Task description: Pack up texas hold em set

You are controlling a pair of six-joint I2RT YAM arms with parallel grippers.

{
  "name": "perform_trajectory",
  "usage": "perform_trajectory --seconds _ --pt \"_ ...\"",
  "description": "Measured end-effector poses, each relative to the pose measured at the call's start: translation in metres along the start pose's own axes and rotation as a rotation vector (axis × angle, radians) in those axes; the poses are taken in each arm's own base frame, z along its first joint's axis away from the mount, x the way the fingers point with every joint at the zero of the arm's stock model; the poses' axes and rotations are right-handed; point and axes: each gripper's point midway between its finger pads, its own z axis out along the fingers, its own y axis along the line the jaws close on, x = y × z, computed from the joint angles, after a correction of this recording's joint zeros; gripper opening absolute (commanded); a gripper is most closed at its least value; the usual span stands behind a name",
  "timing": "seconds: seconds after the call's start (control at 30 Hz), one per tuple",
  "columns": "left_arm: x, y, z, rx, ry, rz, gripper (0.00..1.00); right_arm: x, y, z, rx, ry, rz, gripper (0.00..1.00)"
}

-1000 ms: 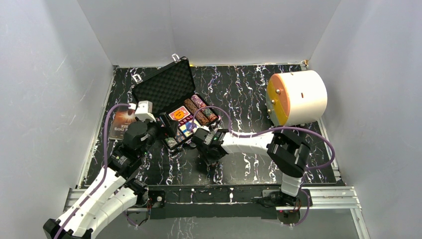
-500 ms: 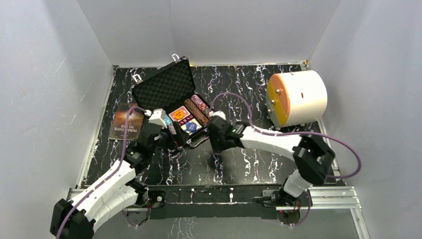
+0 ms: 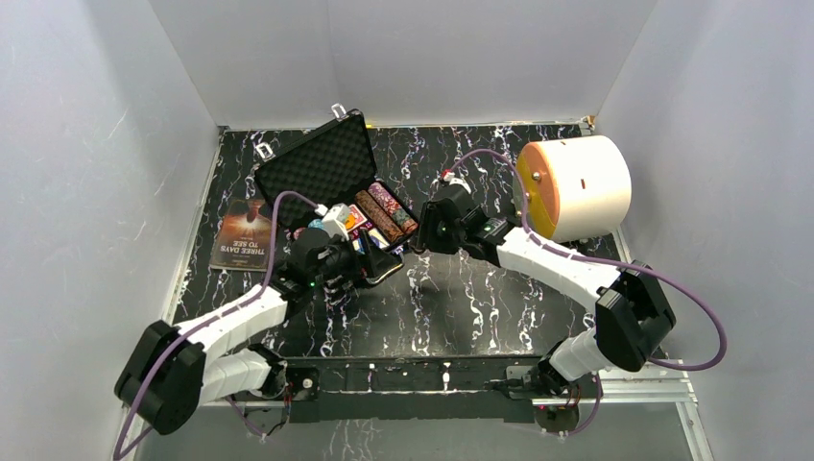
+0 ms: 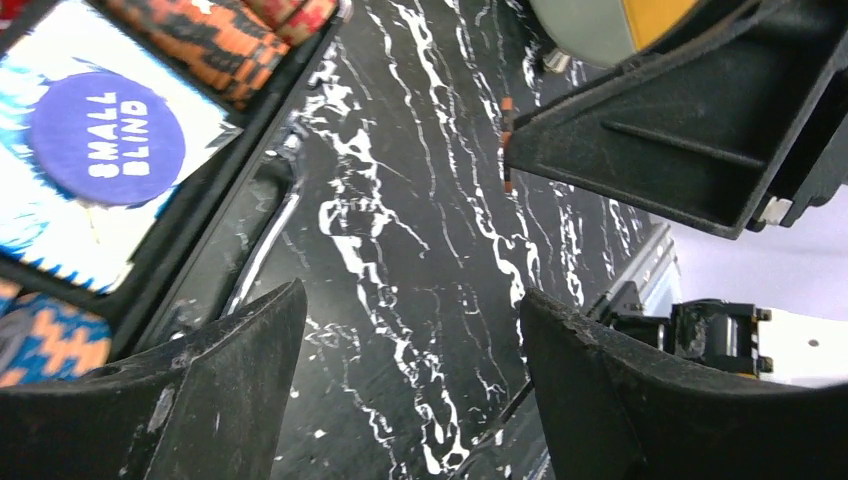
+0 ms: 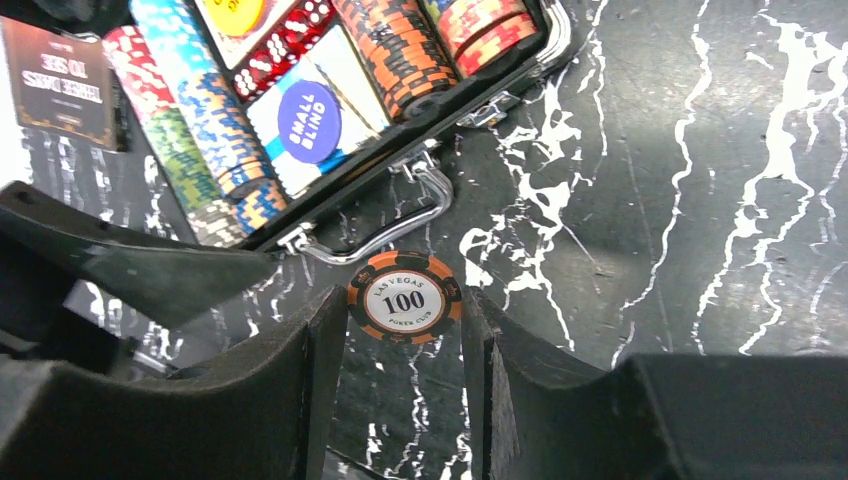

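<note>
The black case (image 3: pixel 317 165) lies open, lid propped back, its tray holding rows of poker chips (image 5: pixel 395 40), red dice (image 5: pixel 285 40) and a blue "small blind" button (image 5: pixel 308 121). My right gripper (image 3: pixel 419 240) is by the case's near right corner, shut on an orange-and-black 100 chip (image 5: pixel 404 297). It holds the chip on edge just beyond the silver handle (image 5: pixel 375 235). My left gripper (image 3: pixel 370 267) is open and empty at the case's front edge. In the left wrist view the button (image 4: pixel 105 138) is up left and the gripper (image 4: pixel 410 310) is over bare table.
A big white cylinder with an orange face (image 3: pixel 574 187) stands at the right back. A dark booklet (image 3: pixel 240 235) lies left of the case. White walls close in the black marbled table (image 3: pixel 461 307). The right gripper's fingers (image 4: pixel 680 130) show in the left wrist view.
The right gripper has moved from in front of the case back and right to its near right corner. The left gripper has swung right along the case's front edge.
</note>
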Motion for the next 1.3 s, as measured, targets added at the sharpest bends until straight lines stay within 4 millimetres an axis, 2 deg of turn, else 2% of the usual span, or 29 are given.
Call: perform_trajectory --seconds 0.17,0.43,0.63,0.83,1.07,1.17,1.23,1.3 --pt "0.010 -0.015 0.015 0.057 0.025 -0.023 0.55 -0.007 0.010 0.000 -0.052 0.002 0.087 0.52" --pt "0.005 -0.036 0.032 0.119 0.005 -0.036 0.50 -0.005 0.017 0.000 -0.104 0.034 0.181 0.52" --pt "-0.005 -0.045 0.038 0.137 -0.035 -0.058 0.32 -0.005 0.021 0.000 -0.127 0.045 0.203 0.51" --pt "-0.014 -0.046 0.040 0.125 -0.080 -0.099 0.18 -0.002 0.019 0.000 -0.125 0.055 0.215 0.51" --pt "-0.010 -0.041 0.050 0.108 -0.065 -0.134 0.13 -0.003 0.023 0.001 -0.144 0.055 0.233 0.50" --pt "-0.006 -0.039 0.053 0.102 -0.048 -0.146 0.02 0.001 0.020 0.002 -0.139 0.062 0.240 0.50" --pt "-0.004 -0.039 0.053 0.100 -0.045 -0.147 0.00 0.003 0.018 0.003 -0.136 0.068 0.244 0.54" --pt "-0.004 -0.038 0.053 0.098 -0.043 -0.144 0.00 0.004 0.018 0.004 -0.139 0.068 0.246 0.65"
